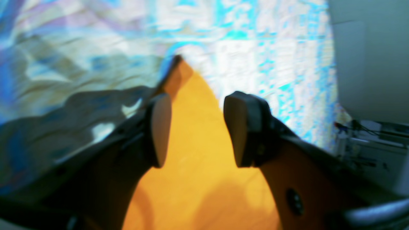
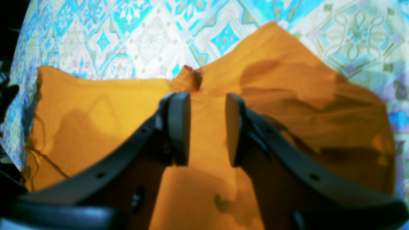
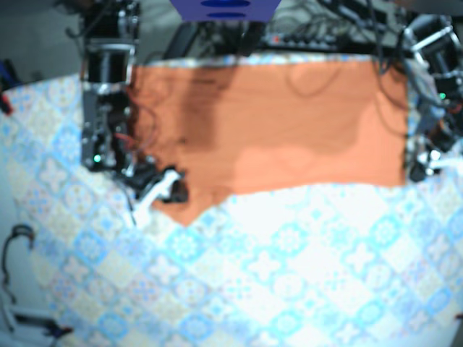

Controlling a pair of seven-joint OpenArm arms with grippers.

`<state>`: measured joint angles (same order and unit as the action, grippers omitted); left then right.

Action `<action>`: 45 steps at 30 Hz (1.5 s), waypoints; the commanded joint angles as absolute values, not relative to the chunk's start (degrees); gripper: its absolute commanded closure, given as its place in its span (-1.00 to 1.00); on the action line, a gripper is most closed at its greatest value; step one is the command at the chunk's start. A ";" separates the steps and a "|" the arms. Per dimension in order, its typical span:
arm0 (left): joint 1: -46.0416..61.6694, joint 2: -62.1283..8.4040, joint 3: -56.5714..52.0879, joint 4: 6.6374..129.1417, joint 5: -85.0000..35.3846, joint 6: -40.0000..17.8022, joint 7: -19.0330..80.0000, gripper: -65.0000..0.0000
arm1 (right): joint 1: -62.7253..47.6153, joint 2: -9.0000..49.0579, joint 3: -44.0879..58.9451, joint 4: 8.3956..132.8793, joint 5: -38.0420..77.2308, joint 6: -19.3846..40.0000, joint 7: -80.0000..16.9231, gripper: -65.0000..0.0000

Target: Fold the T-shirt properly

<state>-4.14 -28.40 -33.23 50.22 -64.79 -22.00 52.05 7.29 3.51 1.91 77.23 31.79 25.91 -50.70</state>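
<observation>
The orange T-shirt [image 3: 289, 130] lies spread on the far part of the tabletop [image 3: 289, 289], over a blue patterned cloth [image 2: 143, 38]. The right gripper [image 2: 207, 127] stands half open above the shirt's near left corner, holding nothing. The left gripper [image 1: 196, 131] is half open at the right edge, also empty. I think a pinch here could catch the patterned cloth too and drag it.
</observation>
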 commanded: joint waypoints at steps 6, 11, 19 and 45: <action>-4.79 -32.22 -33.45 50.86 -65.80 -22.55 49.01 0.06 | 8.57 3.74 1.98 78.02 32.92 26.42 -49.54 0.42; -7.52 -33.89 -33.45 45.93 -61.14 -22.64 47.60 0.06 | 8.57 3.74 1.98 78.02 32.92 26.42 -49.63 0.42; -12.35 -34.33 -33.45 40.22 -54.29 -22.73 44.53 0.06 | 8.57 3.74 1.98 78.20 32.92 26.42 -49.71 0.42; -18.59 -28.09 -33.45 31.78 -46.37 -22.81 41.36 0.06 | 8.31 3.91 1.98 78.73 32.92 26.42 -49.98 0.42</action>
